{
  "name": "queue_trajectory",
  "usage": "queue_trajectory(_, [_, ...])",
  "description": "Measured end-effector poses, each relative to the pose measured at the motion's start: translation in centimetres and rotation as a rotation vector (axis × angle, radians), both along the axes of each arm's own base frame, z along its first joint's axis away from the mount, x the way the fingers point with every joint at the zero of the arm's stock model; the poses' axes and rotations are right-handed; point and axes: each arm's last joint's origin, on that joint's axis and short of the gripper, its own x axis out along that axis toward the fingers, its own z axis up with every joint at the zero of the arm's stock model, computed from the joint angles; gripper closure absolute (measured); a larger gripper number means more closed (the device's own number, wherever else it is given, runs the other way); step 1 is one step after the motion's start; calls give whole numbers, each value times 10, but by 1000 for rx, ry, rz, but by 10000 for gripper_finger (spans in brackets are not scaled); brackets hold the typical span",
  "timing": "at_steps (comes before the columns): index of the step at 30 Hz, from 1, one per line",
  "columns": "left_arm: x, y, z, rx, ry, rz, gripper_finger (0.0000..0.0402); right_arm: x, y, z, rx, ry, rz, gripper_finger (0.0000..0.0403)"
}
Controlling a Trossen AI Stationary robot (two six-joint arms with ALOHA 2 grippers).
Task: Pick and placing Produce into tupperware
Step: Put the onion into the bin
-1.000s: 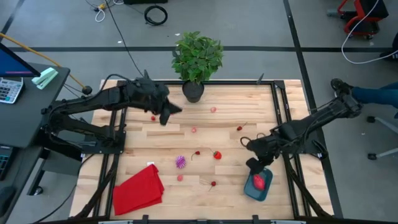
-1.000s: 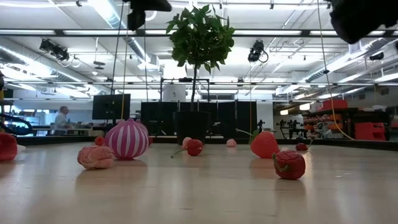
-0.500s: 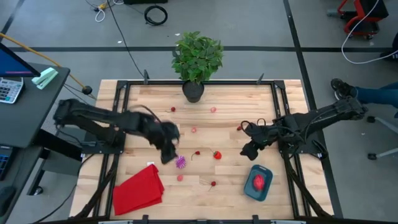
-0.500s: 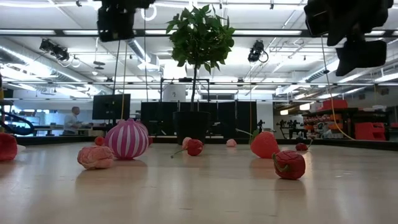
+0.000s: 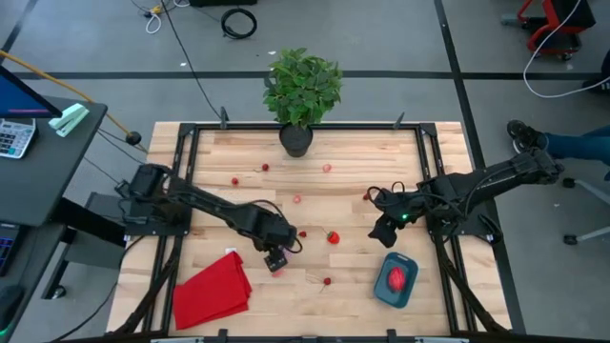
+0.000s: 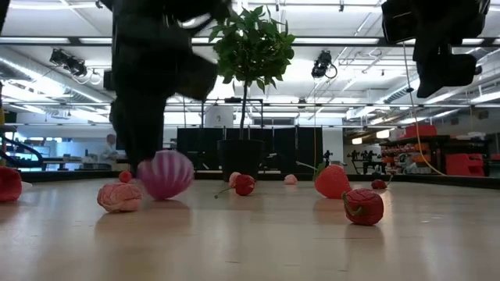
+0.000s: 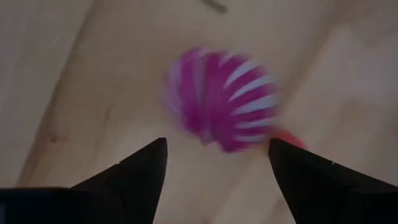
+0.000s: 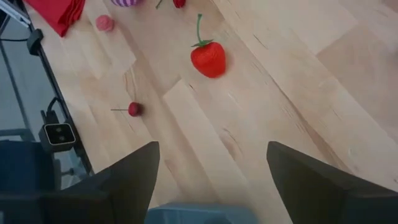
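left gripper (image 5: 276,255) is low over the counter (image 5: 353,162) near its front middle, just beside the red cloth (image 5: 212,290). from its wrist camera i see both fingers (image 7: 134,174) spread wide, with the purple-and-white striped ball (image 7: 222,101) lying on the wood between and beyond the tips, not touched by either. in the low view the dark arm comes down right over that ball (image 6: 165,173), which sits on the counter beside a pale pink piece (image 6: 119,197).

right gripper (image 5: 384,232) hangs above the counter on the right side, just behind the teal tub (image 5: 396,279). its fingers (image 8: 127,180) are spread apart and hold nothing. the tub sits at the front right of the counter and already carries one red piece (image 5: 396,278).

loose produce on the wood, as i read it: a strawberry (image 5: 333,237) near the middle, between the two grippers, also seen from the right wrist (image 8: 208,57); a small cherry (image 5: 327,281) in front of it; a pink piece (image 5: 296,199) farther back; then small red and pink pieces (image 5: 326,168) in a row towards the rear edge.

at the rear middle of the counter stands a potted plant (image 5: 301,90) in a black pot. in the low view, a person (image 6: 108,148) shows far off in the room behind.
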Motion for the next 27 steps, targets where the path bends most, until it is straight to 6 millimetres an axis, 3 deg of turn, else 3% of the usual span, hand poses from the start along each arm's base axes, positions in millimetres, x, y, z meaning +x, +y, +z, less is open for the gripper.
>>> queue_trajectory(7, [8,4,-17,3,15,19,113,0,0,0,-10,-3,13,96])
queue_trajectory(17, [20,6,-13,-3,-117,-64,113,0,-1,0,-34,-10,-3,96])
queue_trajectory(27, [24,8,-12,-42,-140,15,113,1,-1,0,-42,-14,-10,96])
